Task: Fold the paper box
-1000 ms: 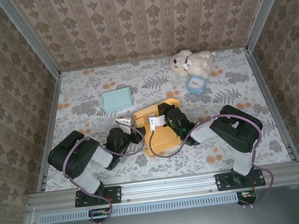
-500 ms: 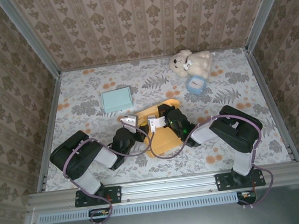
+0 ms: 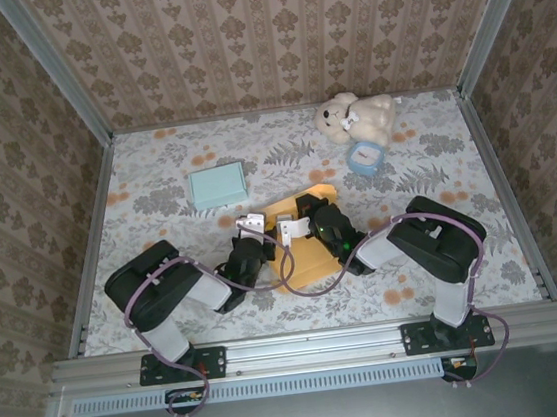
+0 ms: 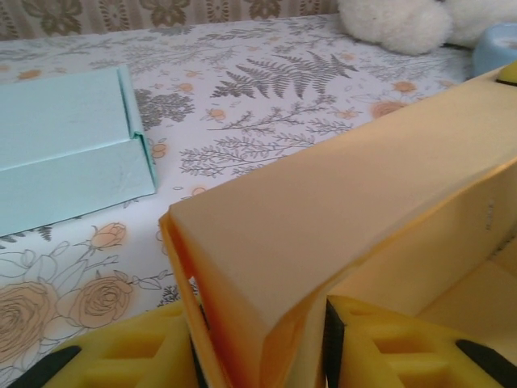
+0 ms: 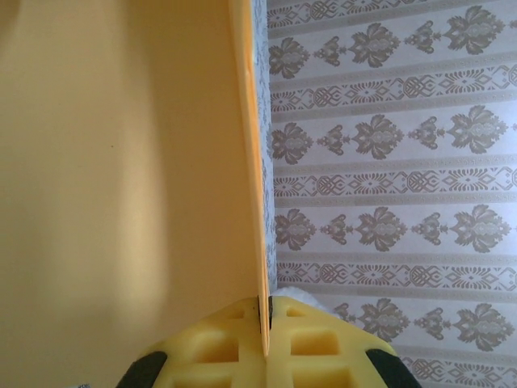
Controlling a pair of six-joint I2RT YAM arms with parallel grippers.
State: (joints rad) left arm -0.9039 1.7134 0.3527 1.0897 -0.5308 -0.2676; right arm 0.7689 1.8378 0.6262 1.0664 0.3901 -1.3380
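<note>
The paper box (yellow card, partly erected) lies at the middle of the floral worktop, between the two arms and well apart from the pale blue box and the teddy bear at the far side. The left gripper straddles a doubled-over side wall of the paper box; its jaws stand partly open, and the yellow pads appear to bear on both faces of that wall. The right gripper is fully closed on the edge of a thin upright panel, pinched between its pads. Step in hand, as judged: forming and securing a side wall while the opposite panel is held steady. The next move likely calls for firm pressure along the fold line to set the crease, with the right gripper keeping the panel vertical. Excess squeeze could crush or skew the wall.
</note>
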